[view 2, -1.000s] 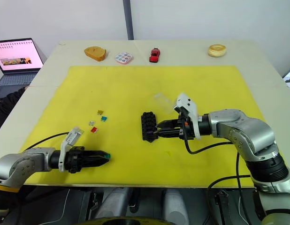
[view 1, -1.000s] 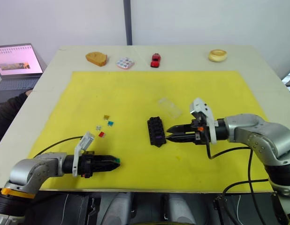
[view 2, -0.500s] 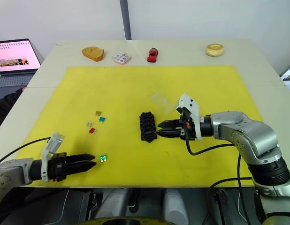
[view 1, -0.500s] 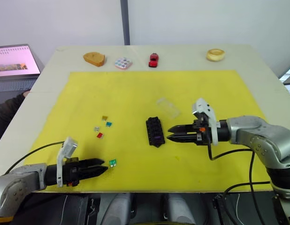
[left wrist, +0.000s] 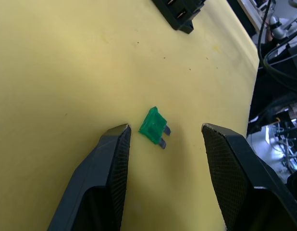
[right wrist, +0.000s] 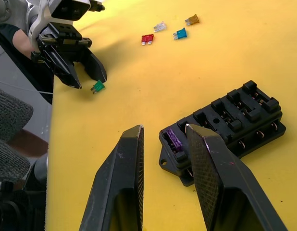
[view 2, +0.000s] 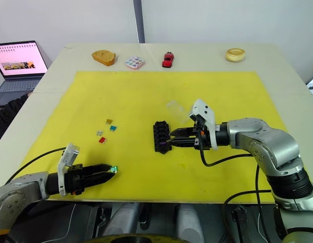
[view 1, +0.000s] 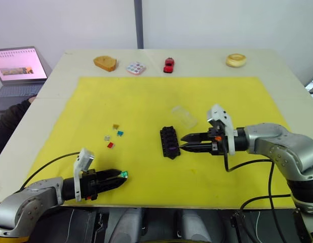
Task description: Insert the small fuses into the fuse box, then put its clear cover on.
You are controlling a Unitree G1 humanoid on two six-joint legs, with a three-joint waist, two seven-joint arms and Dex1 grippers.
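Left gripper [left wrist: 163,130]: I see the black fingers spread apart, flat on the yellow mat [view 1: 146,96], straddling a small green translucent blade fuse [left wrist: 153,127] without touching it.
Right gripper [right wrist: 163,132]: fingers parted, tips just beside the near end of the black plastic slotted fuse box [view 1: 169,142].
Fuse box: one purple fuse [right wrist: 174,139] seated in an end slot.
Loose fuses: amber [view 1: 115,126], teal [view 1: 120,133], grey [view 1: 107,137], red [view 1: 110,145], clustered left of the box.
Clear plastic rectangular cover [view 1: 184,116]: on the mat beyond the box.

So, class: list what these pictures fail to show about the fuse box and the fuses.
- Fuse box: in the right wrist view, a finger covers part of its near end.
- Four loose fuses: head views too small to tell orientation.
- Green fuse: underside hidden.
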